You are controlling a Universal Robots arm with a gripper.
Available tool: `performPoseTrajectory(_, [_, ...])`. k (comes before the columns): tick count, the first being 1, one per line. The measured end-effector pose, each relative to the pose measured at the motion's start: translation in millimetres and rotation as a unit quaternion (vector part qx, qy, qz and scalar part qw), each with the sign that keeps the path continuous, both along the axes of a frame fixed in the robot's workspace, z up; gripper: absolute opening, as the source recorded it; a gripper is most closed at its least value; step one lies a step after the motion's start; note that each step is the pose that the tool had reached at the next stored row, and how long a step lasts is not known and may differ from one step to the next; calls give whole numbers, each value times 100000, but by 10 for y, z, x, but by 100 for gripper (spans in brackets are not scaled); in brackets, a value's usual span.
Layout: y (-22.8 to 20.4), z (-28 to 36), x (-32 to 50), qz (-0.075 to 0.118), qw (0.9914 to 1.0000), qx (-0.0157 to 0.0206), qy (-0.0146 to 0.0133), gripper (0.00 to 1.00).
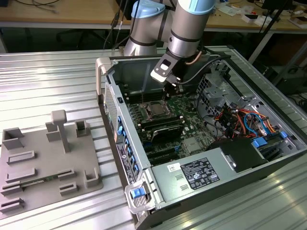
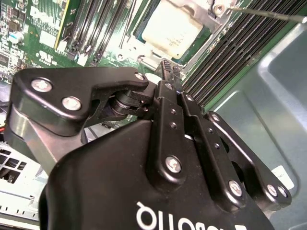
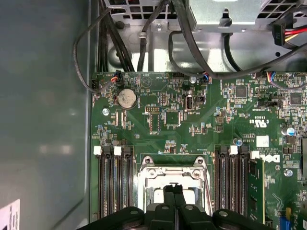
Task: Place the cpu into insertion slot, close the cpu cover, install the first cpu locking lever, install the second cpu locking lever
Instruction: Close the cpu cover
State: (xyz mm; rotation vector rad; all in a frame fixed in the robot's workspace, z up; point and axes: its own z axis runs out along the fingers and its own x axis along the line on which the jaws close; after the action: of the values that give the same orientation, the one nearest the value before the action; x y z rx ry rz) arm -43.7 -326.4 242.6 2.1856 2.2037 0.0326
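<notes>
While its two black fingers [image 3: 168, 194] are pressing flat together with nothing between them, the gripper [image 2: 169, 71] is hovering just above the insertion slot [image 3: 173, 160] — tips pointing down at its edge. The cpu [image 2: 169, 28] is lying in that slot, its silver top showing through the cut-out of the cpu cover [image 3: 192, 176], which is lying flat over it. A thin metal lever [image 2: 268, 14] is reaching out from one corner of the slot — passing over the black memory slots [image 3: 111, 187] flanking the slot.
</notes>
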Motion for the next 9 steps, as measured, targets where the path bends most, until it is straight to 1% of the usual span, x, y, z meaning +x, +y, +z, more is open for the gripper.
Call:
performPoseTrajectory(3, [0, -1, -58, -5, 100000, -7, 4, 11])
performPoseTrajectory(9, [0, -16, -241, -2, 100000, -1, 0, 11])
